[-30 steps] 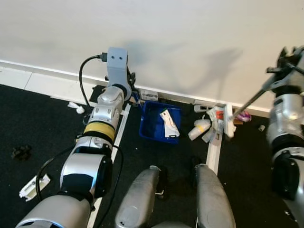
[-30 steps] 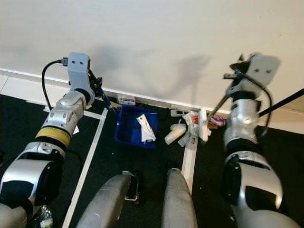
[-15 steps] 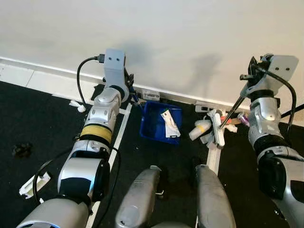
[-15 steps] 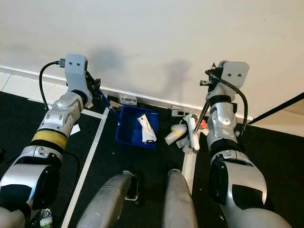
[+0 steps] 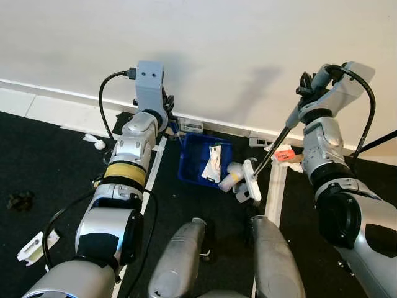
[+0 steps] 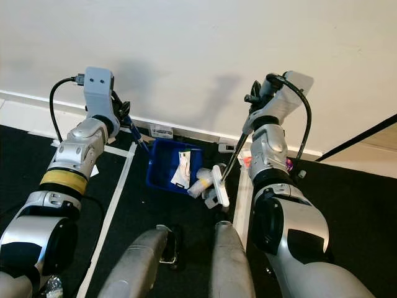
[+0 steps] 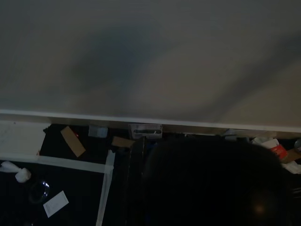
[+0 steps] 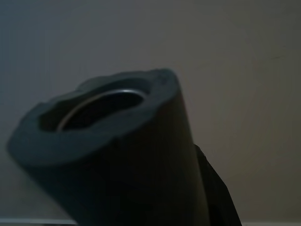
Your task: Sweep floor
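Since a second ago the right arm has swung in from the far right, and the broom [image 5: 268, 156] it carries has pushed its white head [image 5: 251, 180] across the black floor [image 5: 56, 167] from beside the white tape line [image 5: 273, 197] to just beside the blue dustpan [image 5: 197, 162]. A pale bottle [image 5: 231, 178] and scraps of litter, which lay near the tape, are now bunched between the broom head and the dustpan's open edge. An orange-and-white wrapper [image 5: 284, 154] lies back by the wall. The right gripper [image 5: 308, 84] is clamped around the top of the dark broom handle, whose hollow end looms in the right wrist view. The left gripper [image 5: 169, 108] reaches to the dustpan's blue handle [image 6: 138, 136] near the skirting; whether its fingers are closed on it I cannot tell. A white packet [image 5: 213, 163] rests inside the dustpan.
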Robot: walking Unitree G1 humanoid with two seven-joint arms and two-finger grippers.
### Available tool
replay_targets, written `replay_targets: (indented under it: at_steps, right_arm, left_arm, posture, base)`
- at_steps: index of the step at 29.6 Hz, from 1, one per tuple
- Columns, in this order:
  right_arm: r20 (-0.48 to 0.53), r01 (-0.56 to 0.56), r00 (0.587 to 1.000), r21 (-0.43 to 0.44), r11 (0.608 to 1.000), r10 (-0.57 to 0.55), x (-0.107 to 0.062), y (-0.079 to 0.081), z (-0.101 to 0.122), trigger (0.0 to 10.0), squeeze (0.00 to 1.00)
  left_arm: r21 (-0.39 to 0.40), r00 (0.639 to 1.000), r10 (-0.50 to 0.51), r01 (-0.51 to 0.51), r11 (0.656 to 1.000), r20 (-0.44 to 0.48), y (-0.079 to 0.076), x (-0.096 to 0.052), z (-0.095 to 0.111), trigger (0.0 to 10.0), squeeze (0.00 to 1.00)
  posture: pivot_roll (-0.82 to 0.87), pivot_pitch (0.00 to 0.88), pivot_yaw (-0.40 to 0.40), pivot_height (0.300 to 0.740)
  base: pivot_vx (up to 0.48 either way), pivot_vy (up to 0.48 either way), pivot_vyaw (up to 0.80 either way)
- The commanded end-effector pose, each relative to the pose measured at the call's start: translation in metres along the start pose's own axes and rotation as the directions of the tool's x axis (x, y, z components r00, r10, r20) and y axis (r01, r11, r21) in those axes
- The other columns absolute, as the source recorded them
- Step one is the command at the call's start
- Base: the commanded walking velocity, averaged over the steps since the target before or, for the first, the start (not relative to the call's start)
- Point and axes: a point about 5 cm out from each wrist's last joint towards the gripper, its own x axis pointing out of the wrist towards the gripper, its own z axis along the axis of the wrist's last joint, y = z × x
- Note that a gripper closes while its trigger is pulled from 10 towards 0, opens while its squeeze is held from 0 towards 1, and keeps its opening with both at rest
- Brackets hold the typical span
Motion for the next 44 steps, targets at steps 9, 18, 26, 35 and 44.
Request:
replay_targets:
  at_steps: [9,18,26,35,44]
  right_arm:
    - [0.093,-0.136,0.989,0.227,0.964,0.118,0.009,0.048,0.003,10.0,0.00]
    - [0.139,-0.252,0.964,0.229,0.940,0.225,0.011,0.078,0.006,10.0,0.00]
    - [0.229,-0.353,0.920,0.121,0.928,0.320,0.014,0.084,0.027,10.0,0.00]
    - [0.396,-0.416,0.819,-0.086,0.905,0.414,0.018,0.076,0.084,10.0,0.00]
    - [0.387,-0.362,0.799,-0.300,0.882,0.460,0.007,0.041,0.124,10.0,0.00]
  left_arm:
    - [-0.128,0.976,-0.190,0.176,0.976,-0.107,-0.016,-0.015,-0.020,10.0,0.00]
    - [-0.369,0.979,-0.177,0.129,0.920,-0.098,-0.016,-0.014,-0.012,10.0,0.00]
    - [-0.342,0.993,-0.091,0.059,0.938,-0.079,0.016,-0.018,0.003,10.0,0.00]
    - [-0.224,0.985,-0.100,0.066,0.972,-0.144,0.008,-0.021,-0.014,10.0,0.00]
    - [-0.188,0.986,-0.088,0.061,0.980,-0.140,0.006,-0.017,-0.011,10.0,0.00]
  posture:
    - [0.07,0.233,0.055,0.740]
    - [0.06,0.214,0.042,0.740]
    - [0.05,0.204,0.041,0.740]
    - [0.02,0.202,0.048,0.740]
    - [0.01,0.198,0.046,0.740]
  base:
    - [0.000,0.000,0.00]
    - [0.000,0.000,0.00]
    - [0.000,0.000,0.00]
    - [0.000,0.000,0.00]
    - [0.000,0.000,0.00]
